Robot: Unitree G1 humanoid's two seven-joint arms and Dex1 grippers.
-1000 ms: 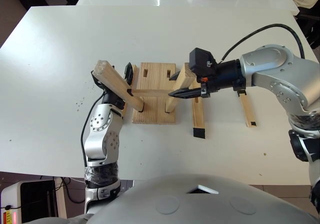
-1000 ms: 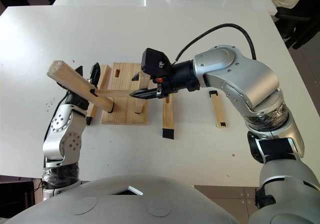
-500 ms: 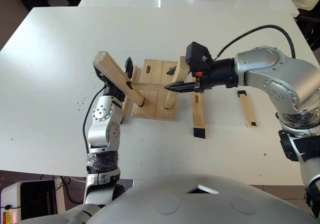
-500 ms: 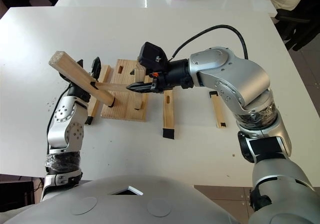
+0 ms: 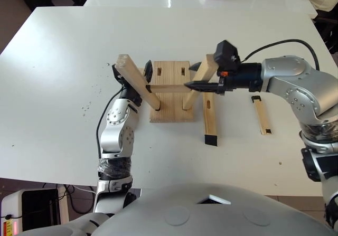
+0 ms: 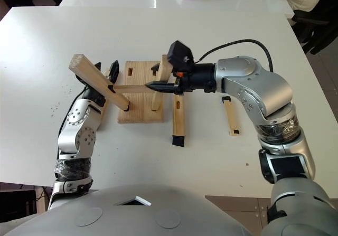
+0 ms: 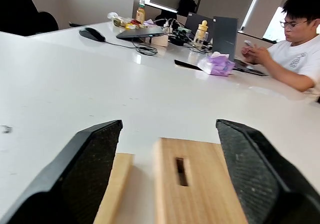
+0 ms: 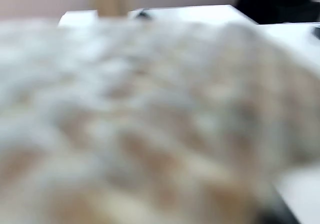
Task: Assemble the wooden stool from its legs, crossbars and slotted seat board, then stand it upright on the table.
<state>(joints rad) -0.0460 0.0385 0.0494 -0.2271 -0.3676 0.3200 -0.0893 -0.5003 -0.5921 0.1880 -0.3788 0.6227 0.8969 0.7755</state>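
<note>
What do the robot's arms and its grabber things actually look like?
Both arms are rounded silver-grey shells with black joints. The right arm carries a looping black cable and a small black box at its wrist. The left arm has black wrapping low down. The left gripper and right gripper each have two black, tapering fingers.

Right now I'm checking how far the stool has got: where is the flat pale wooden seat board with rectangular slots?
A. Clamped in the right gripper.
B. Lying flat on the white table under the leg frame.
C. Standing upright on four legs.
B: the seat board lies flat on the white table, with the leg frame, two legs joined by a crossbar, standing in its slots.
</note>
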